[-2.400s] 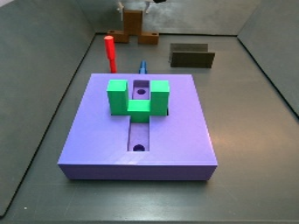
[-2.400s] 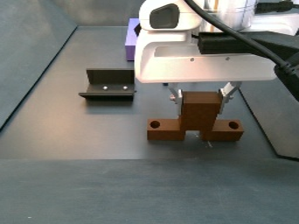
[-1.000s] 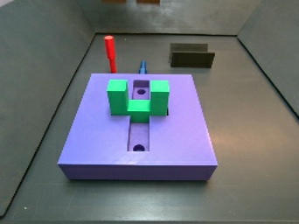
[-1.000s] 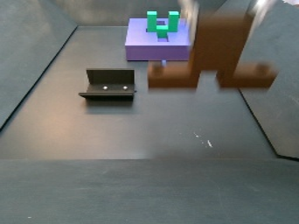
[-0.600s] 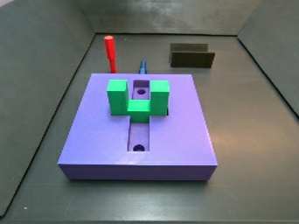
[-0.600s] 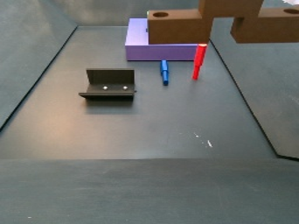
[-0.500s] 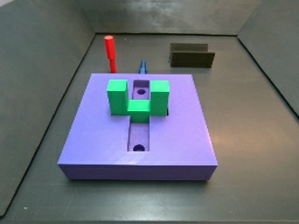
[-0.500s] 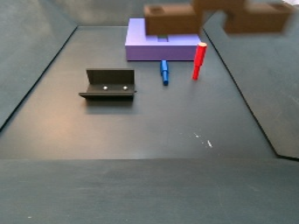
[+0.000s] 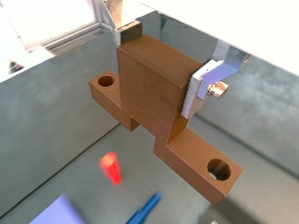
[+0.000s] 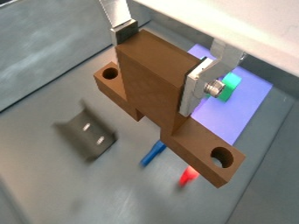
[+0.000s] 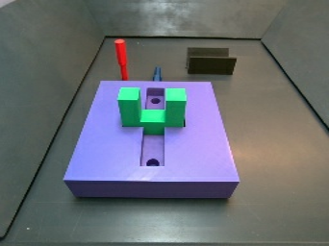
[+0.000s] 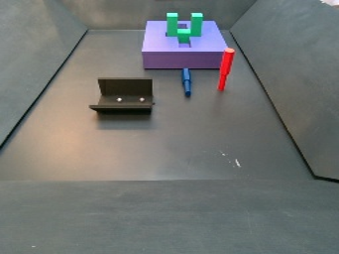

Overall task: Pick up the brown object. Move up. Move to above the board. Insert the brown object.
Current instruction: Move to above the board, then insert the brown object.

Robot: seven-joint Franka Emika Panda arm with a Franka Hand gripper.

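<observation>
Gripping brown object (image 9: 158, 96), jaws (image 9: 163, 70) aloft.

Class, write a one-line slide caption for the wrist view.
Hand holds T-shaped brown object high above the floor.

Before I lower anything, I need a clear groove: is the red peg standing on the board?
No, in a side view the red peg stands upright on the floor beside the board.

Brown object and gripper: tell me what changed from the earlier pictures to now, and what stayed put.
The gripper, jaws shut on the brown object, lifted it off the floor and rose out of both side views; now only the wrist views show it, high above the floor. The board, red peg, blue piece and fixture stayed put.
</observation>
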